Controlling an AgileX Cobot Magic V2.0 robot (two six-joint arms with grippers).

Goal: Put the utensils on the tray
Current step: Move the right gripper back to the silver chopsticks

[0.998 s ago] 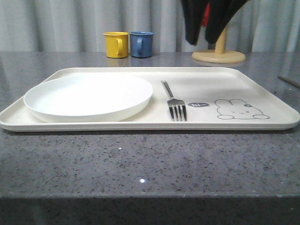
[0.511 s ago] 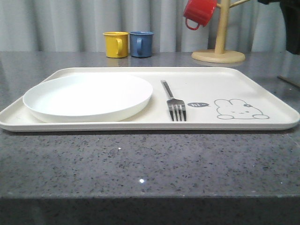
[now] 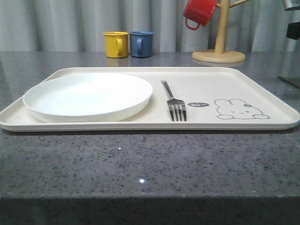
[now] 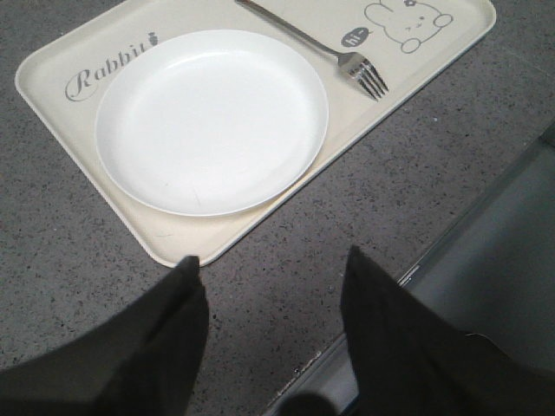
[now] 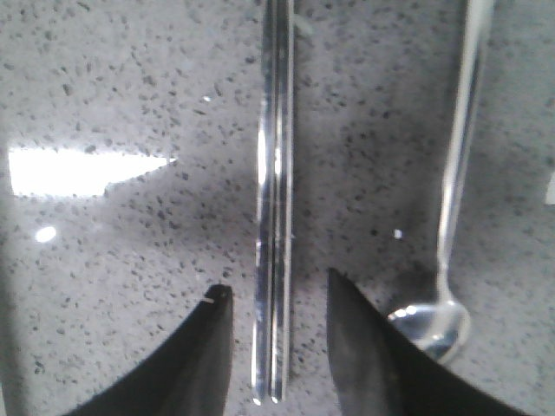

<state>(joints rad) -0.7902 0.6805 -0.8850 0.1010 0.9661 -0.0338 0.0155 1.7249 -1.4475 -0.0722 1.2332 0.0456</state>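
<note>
The cream tray (image 3: 262, 93) lies across the middle of the front view on the speckled grey surface (image 3: 140, 164), with its rabbit drawing (image 3: 240, 109) and "hi" bubble (image 3: 197, 104) toward the right end. A round white plate (image 3: 88, 96) sits on the tray's left part, and a silver fork (image 3: 174, 103) lies just right of it, apart from the plate, tines toward the camera. Along the upper part of that frame a yellow mug (image 3: 116, 44) and a blue mug (image 3: 141, 44) stand side by side on the surface, and a red mug (image 3: 198, 12) hangs from a wooden mug stand (image 3: 218, 51) at the upper right. In the left wrist view the left end effector (image 4: 269, 334) hangs over the bare surface just off the tray's corner, its fingers spread wide and holding nothing. In the right wrist view the right end effector (image 5: 277, 342) is open with its dark fingers on either side of the pair of chopsticks (image 5: 273, 217), which lie together flat on the surface; whether the fingers touch them cannot be told. The spoon (image 5: 451, 217) lies near the chopsticks, roughly parallel, its bowl beside one finger.
</note>
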